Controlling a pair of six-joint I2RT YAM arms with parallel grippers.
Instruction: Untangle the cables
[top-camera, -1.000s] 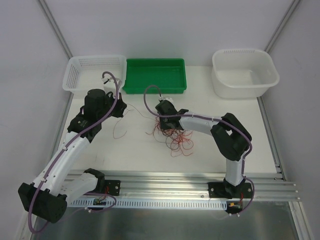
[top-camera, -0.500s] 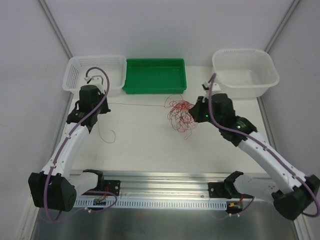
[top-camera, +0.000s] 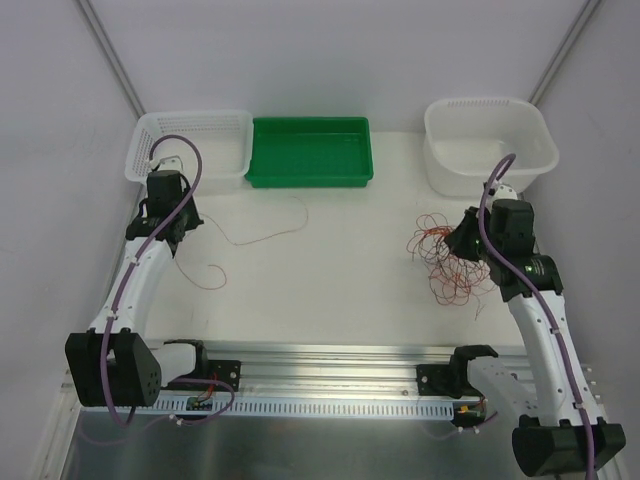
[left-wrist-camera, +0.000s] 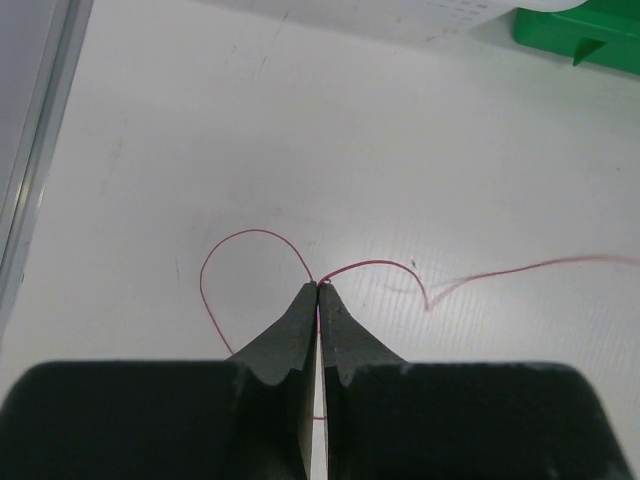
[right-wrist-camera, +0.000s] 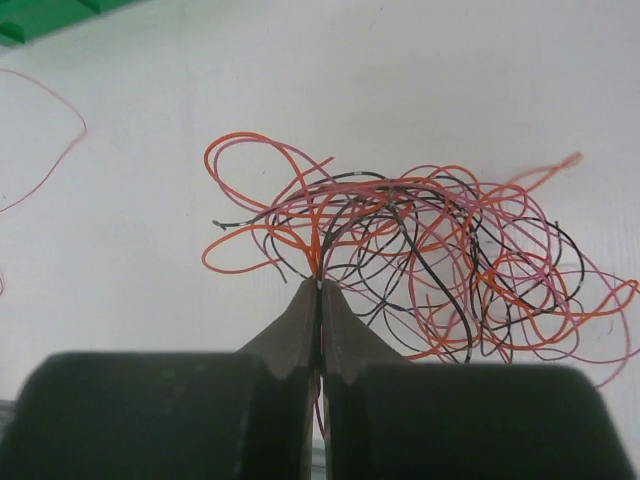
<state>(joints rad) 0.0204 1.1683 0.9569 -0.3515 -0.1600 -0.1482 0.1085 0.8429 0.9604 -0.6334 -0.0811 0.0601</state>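
Observation:
The cables show as a tangle (top-camera: 445, 262) of orange, pink and black wires at the table's right, plus one thin pinkish-red wire (top-camera: 262, 232) lying apart on the left. My right gripper (top-camera: 463, 240) is shut on strands at the tangle's edge; in the right wrist view its tips (right-wrist-camera: 320, 283) pinch orange and dark wires, and the tangle (right-wrist-camera: 430, 245) spreads beyond them. My left gripper (top-camera: 180, 228) is shut on the single wire; the left wrist view shows the wire (left-wrist-camera: 250, 233) looping out from both sides of the closed tips (left-wrist-camera: 318, 288).
Along the back stand a white mesh basket (top-camera: 190, 122), a green tray (top-camera: 310, 180) and a white tub (top-camera: 440, 160). An aluminium rail (top-camera: 340, 360) runs along the near edge with both arm bases on it.
The right arm swung from the table's middle to the right, carrying the tangle. The left arm drew back to the left, and one wire came free of the tangle and now lies slack.

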